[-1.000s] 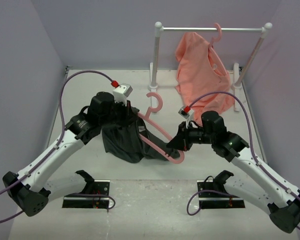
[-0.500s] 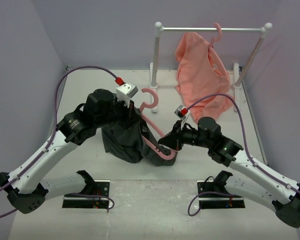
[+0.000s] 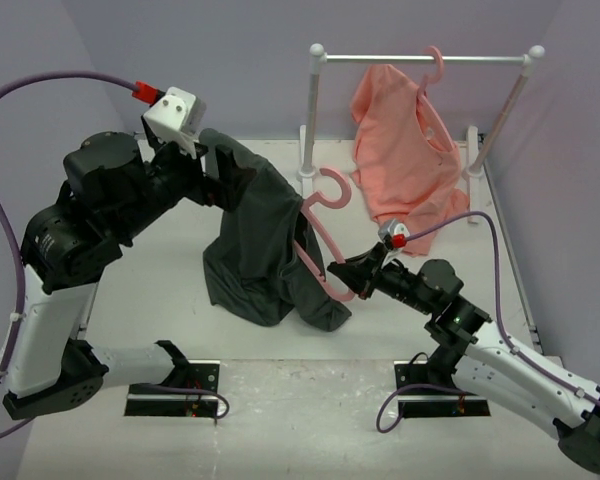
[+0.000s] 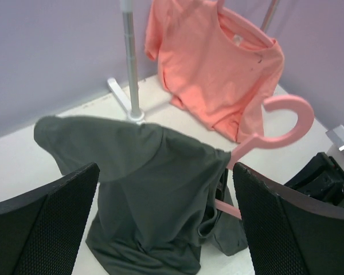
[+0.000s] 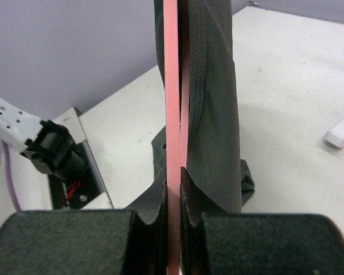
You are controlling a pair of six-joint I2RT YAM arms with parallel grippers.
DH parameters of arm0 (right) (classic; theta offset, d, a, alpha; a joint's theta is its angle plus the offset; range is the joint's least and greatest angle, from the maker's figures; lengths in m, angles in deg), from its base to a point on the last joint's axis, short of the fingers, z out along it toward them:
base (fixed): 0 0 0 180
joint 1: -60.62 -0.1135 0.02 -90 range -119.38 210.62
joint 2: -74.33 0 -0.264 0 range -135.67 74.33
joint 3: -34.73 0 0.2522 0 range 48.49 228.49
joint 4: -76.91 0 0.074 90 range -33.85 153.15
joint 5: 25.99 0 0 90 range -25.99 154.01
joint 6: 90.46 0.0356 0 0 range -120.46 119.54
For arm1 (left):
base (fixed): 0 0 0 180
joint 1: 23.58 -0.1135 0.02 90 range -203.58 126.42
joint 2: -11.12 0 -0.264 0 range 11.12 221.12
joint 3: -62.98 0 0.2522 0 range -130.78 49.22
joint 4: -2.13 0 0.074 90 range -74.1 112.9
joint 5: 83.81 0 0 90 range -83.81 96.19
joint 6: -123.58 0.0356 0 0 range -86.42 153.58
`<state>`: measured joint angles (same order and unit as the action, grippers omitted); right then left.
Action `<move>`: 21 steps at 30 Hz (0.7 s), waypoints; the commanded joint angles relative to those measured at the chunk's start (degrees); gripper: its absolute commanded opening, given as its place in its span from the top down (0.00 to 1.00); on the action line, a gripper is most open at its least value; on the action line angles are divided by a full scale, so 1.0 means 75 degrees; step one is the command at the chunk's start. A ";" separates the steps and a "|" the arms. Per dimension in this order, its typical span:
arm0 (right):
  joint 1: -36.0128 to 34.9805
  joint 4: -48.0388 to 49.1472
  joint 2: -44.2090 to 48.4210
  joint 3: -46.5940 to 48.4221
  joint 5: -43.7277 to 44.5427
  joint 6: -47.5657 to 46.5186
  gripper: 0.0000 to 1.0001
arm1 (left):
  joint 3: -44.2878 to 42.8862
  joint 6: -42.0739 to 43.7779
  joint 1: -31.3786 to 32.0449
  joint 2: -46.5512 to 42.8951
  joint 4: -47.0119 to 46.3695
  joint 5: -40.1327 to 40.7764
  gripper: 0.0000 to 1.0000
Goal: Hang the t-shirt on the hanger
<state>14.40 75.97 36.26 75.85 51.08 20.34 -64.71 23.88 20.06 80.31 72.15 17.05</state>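
Right jaws clamp the hanger (image 5: 172, 86), draped in the t-shirt (image 5: 212, 114).

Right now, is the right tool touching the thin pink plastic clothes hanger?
Touching. The right wrist view shows the right tool clamped on the thin pink plastic clothes hanger, its bar pinched between both fingers with no gap.

White table (image 3: 160, 300) — t-shirt (image 3: 265, 285) folds pooled mid-table, white rail (image 3: 308, 150) feet at the back.

Two hangers (image 3: 330, 190) (image 3: 435, 62), two t-shirts (image 3: 260, 240) (image 3: 400, 150), one rail (image 3: 380, 58)
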 commanded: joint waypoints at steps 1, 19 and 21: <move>-0.0014 0.0302 0.0131 0.0279 0.0034 -0.1356 1.00 | -0.0357 0.0831 0.0029 0.0326 -0.0162 -0.0158 0.00; 0.0709 -0.0400 -0.0210 0.0655 -0.2184 -0.3279 1.00 | 0.2520 0.4231 0.0029 -0.1897 -0.1501 -0.2946 0.00; 0.1176 0.0176 -0.0117 0.0364 -0.2795 -0.3032 1.00 | 0.2732 0.4807 0.0029 -0.2192 -0.1343 -0.3060 0.00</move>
<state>18.66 68.82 34.67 78.71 40.67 -3.58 -46.80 47.55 20.15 67.97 66.34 1.13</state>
